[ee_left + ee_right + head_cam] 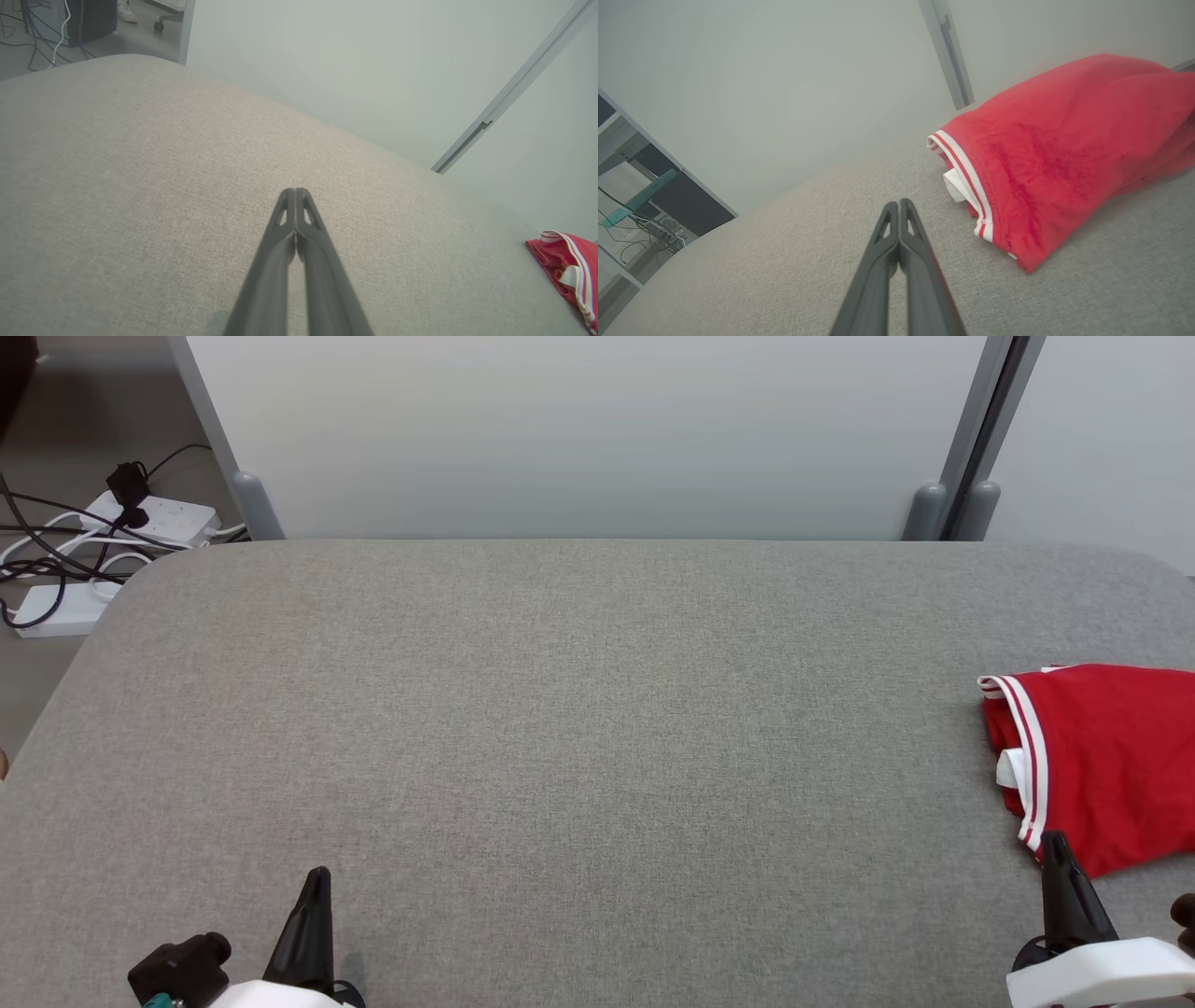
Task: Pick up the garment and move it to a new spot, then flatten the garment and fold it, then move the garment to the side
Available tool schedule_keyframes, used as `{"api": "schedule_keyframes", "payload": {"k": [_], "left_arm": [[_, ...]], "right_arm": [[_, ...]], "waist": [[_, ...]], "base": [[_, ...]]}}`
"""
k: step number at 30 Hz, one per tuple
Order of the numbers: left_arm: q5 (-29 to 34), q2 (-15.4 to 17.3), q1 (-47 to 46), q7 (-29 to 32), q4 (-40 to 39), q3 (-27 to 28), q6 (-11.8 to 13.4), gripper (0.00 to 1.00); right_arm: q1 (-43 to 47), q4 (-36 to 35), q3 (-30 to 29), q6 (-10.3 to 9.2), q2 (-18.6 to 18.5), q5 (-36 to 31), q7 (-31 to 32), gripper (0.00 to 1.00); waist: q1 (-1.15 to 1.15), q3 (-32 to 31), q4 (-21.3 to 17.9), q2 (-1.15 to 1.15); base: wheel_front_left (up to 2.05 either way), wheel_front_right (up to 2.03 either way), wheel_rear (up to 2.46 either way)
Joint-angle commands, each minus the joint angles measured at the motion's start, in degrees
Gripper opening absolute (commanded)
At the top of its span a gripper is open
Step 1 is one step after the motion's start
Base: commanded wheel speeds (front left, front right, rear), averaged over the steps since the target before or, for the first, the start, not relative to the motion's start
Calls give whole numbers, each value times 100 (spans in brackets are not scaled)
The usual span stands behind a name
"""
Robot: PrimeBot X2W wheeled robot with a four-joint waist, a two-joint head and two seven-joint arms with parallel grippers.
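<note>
The red garment (1111, 761) with white-striped trim is lying at the grey counter's (579, 709) right edge. The right pincer (1056, 842) is hovering just beside it, clenched and empty. The left pincer (319, 875), likewise clenched on nothing, is hovering well apart.

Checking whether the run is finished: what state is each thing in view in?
red garment: folded over, lying unheld at the right of the table.
left gripper: shut, empty, over bare table.
right gripper: shut, empty, apart from the garment.
power strip: black plug inserted.
</note>
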Motion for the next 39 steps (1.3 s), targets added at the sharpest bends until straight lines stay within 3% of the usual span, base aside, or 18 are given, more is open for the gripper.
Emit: {"api": "schedule_keyframes", "payload": {"k": [1,39], "left_arm": [[-173,80,-270,15,-178,92,-37,0],[-2687,100,-489,639,-282,255,-94,0]], "right_arm": [[-223,-189,-12,0,-58,178,62,0],[-356,-244,-65,-1,-10,2564,672,0]], "waist": [[-1,1,-3,0],[-1,32,-74,0]], "base": [[0,0,0],[0,0,0]]}}
